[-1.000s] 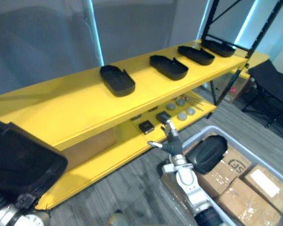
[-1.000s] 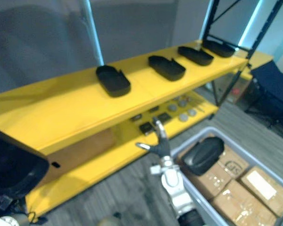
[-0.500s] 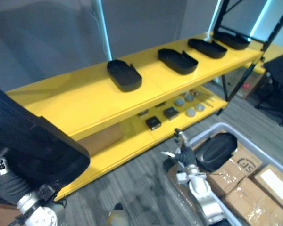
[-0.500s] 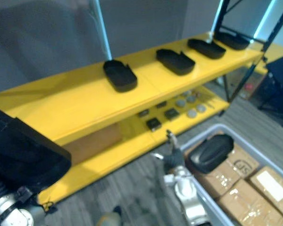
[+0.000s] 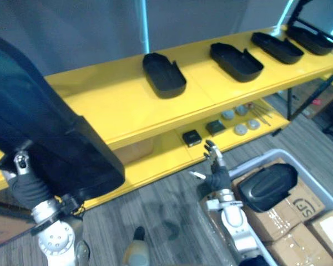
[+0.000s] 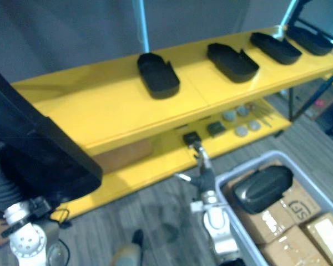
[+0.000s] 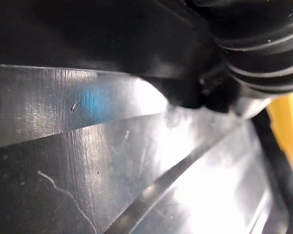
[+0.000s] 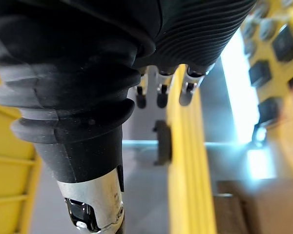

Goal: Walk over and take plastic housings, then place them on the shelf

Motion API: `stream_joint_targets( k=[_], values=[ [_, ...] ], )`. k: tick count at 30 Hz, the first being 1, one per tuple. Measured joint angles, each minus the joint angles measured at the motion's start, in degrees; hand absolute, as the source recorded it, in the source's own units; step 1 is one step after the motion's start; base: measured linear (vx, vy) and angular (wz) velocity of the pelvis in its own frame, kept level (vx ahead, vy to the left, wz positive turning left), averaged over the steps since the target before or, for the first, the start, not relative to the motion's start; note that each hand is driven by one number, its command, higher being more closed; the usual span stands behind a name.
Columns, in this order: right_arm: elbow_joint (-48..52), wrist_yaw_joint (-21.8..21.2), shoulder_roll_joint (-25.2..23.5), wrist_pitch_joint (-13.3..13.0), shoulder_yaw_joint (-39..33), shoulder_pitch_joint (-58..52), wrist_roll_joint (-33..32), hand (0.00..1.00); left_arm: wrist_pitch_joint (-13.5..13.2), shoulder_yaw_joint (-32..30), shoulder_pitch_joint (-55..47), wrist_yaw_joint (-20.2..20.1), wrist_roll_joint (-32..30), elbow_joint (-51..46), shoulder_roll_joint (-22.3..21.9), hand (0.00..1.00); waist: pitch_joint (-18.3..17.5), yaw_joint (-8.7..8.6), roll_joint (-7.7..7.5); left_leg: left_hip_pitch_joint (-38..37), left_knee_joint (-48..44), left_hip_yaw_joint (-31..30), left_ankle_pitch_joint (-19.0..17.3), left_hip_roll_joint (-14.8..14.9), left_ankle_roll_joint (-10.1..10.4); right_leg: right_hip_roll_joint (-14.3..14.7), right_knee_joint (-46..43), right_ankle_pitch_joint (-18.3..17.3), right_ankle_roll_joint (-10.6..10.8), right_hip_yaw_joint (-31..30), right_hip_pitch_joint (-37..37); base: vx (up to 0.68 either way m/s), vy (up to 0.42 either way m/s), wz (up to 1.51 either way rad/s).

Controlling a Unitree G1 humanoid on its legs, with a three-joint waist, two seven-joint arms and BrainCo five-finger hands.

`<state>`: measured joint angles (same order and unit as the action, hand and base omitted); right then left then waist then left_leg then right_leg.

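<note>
Grey bin (image 5: 261,155) at lower right holds cardboard boxes (image 5: 299,208), and one black bin housing (image 5: 267,187) lies on top of them. My right hand (image 5: 215,169) hangs over the floor (image 5: 166,205) just beside the bin's near corner, fingers (image 5: 212,151) straight and apart, holding nothing. On my left the carried housing (image 5: 44,122) sits up against my left hand (image 5: 28,185); the fingers are closed on it. The yellow shelf (image 5: 116,111) carries four shelf housings (image 5: 236,61) in a row on its top board. Its lower board holds small black boxes (image 5: 191,137) and grey discs (image 5: 240,129)
</note>
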<state>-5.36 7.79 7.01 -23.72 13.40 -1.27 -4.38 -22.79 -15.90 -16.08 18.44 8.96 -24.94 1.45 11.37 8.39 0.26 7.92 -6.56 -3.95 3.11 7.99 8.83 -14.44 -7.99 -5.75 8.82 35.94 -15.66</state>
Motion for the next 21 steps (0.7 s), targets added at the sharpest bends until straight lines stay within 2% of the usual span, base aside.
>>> stream_joint_targets(
  k=[2,6,7,8,10,11,12,13,14,15,16,17,18,19,20,21],
  values=[
    [1.0,-1.5,0.5,0.0,-0.6,-0.3,-2.4,0.0,0.1,1.0,-2.2,0.0,0.0,0.0,-0.5,1.0,0.2,-0.02,0.84,-0.7,0.1,-0.2,0.6,1.3,0.3,1.5,0.3,-0.9,1.0,-0.1,-1.1,-0.07,-0.106,0.05],
    [2.6,-2.9,0.3,-0.7,-0.3,-0.5,-4.8,0.0,0.2,1.0,-4.1,0.0,-0.5,0.0,-2.0,1.0,0.5,-0.23,1.16,-2.0,0.5,0.3,0.5,1.2,0.3,1.2,0.8,-2.2,1.1,-0.2,-2.3,-0.07,-0.033,-0.09],
    [2.9,-3.1,-0.3,-1.2,0.4,-0.1,-5.0,0.0,0.1,0.7,-4.1,0.0,-0.5,-0.3,-1.7,1.0,0.9,-0.13,0.35,-1.9,0.3,0.8,0.1,0.6,0.4,0.3,0.9,-3.8,1.6,-0.1,-2.4,-0.06,0.025,-0.08],
    [3.2,-3.1,-0.6,-1.3,1.0,0.1,-5.0,0.0,0.0,0.6,-3.9,-0.1,-0.6,-0.5,-1.7,1.0,1.3,0.08,-0.23,-1.7,-0.2,1.0,-0.4,0.0,1.0,-0.5,0.9,-4.5,2.9,-0.1,-2.4,-0.06,0.04,0.01],
    [3.3,-2.6,-1.4,-1.3,2.3,0.1,-4.6,0.0,-0.2,0.1,-3.8,-1.4,-0.6,-1.0,-1.8,1.0,1.4,0.38,-1.46,-0.3,-2.2,0.4,-1.2,-1.3,0.5,-1.7,0.1,-5.7,2.3,0.4,-2.3,-0.05,0.075,0.2],
    [3.3,-2.5,-1.7,-1.3,2.4,0.1,-4.3,0.0,-0.3,-0.2,-3.7,-1.7,-0.6,-1.1,-1.8,1.0,1.3,0.46,-1.82,0.4,-3.1,0.1,-1.7,-1.9,0.3,-2.3,-0.5,-6.2,1.6,0.6,-2.2,-0.01,0.125,0.3],
    [3.4,-1.3,-2.4,-1.3,2.5,0.2,-3.7,0.0,-0.6,-1.2,-3.3,-2.7,-0.5,-1.6,-1.8,1.0,1.5,0.54,-2.84,1.6,-5.6,-0.1,-3.2,-3.1,-0.6,-3.6,-1.7,-7.3,-0.6,1.0,-2.1,0.04,0.153,0.26],
    [3.5,0.1,-2.8,-1.4,2.1,0.2,-3.5,0.0,-0.6,-1.9,-3.1,-3.5,-0.6,-2.6,-1.6,1.0,1.4,0.72,-4.26,2.4,-8.7,0.7,-5.5,-4.8,-3.0,-5.1,-3.3,-7.3,-3.4,1.3,-2.5,0.09,0.153,0.21],
    [3.5,0.6,-2.7,-1.4,1.4,0.1,-3.2,0.0,-0.8,-1.8,-3.1,-3.6,-0.6,-3.0,-1.7,1.0,1.4,0.78,-4.15,2.5,-10.0,0.7,-6.8,-5.2,-3.3,-5.9,-5.8,-6.9,-5.5,0.9,-2.2,0.11,0.192,0.25],
    [3.6,1.4,-2.3,-1.5,0.0,-0.2,-2.2,0.0,-0.8,-1.7,-2.4,-3.6,-1.3,-3.3,-1.5,1.0,1.0,0.47,-3.79,2.5,-11.8,0.4,-8.5,-6.0,-2.9,-8.7,-14.5,-4.9,-8.9,-2.4,0.9,0.12,0.239,0.25],
    [3.6,2.3,-2.3,-1.6,-1.1,-0.2,-0.9,0.0,-0.8,-1.7,-1.7,-3.6,-2.0,-3.3,-0.5,1.0,0.4,0.32,-4.2,2.0,-12.0,0.4,-9.6,-6.8,-3.6,-10.7,-21.1,-1.5,-11.3,-6.2,4.5,0.13,0.27,0.25],
    [3.6,2.6,-2.3,-2.3,-2.3,0.1,0.4,0.0,-0.7,-1.7,-1.1,-3.5,-2.8,-3.6,1.7,1.0,-0.5,0.11,-4.6,1.3,-11.6,0.4,-10.6,-7.2,-4.4,-11.9,-27.9,5.4,-11.5,-11.4,9.0,0.21,0.258,0.11],
    [3.6,2.6,-2.4,-2.7,-2.9,0.5,0.8,0.0,-0.7,-1.7,-0.5,-3.4,-3.2,-3.7,2.8,1.0,-0.2,0.0,-4.25,0.6,-11.2,0.0,-10.8,-7.2,-4.9,-12.1,-31.2,7.5,-10.4,-13.9,11.3,0.27,0.176,0.14],
    [3.6,2.3,-2.6,-3.0,-3.6,1.3,0.8,0.0,-0.2,-1.4,0.8,-2.6,-3.5,-3.6,4.6,1.0,-0.1,-0.76,-4.27,-0.6,-10.4,-1.2,-11.2,-6.7,-6.2,-10.8,-37.2,1.6,-7.4,-16.7,15.4,0.33,0.171,0.35],
    [4.0,2.0,-2.4,-3.1,-4.4,1.8,0.7,0.0,0.6,-1.4,1.9,-1.8,-3.4,-3.4,5.5,1.0,0.1,-2.34,-3.97,-2.6,-9.0,-2.8,-11.2,-6.2,-6.6,-7.9,-38.0,-3.4,-7.0,-17.3,17.1,0.26,0.107,0.45],
    [4.6,2.0,-2.3,-3.1,-5.1,1.8,0.7,0.0,0.8,-1.5,2.6,-1.7,-3.3,-3.3,5.6,1.0,0.1,-2.86,-3.8,-3.8,-8.2,-3.3,-11.3,-5.9,-6.7,-6.2,-36.8,-5.1,-7.0,-17.4,17.7,0.26,0.105,0.46]
  ],
)
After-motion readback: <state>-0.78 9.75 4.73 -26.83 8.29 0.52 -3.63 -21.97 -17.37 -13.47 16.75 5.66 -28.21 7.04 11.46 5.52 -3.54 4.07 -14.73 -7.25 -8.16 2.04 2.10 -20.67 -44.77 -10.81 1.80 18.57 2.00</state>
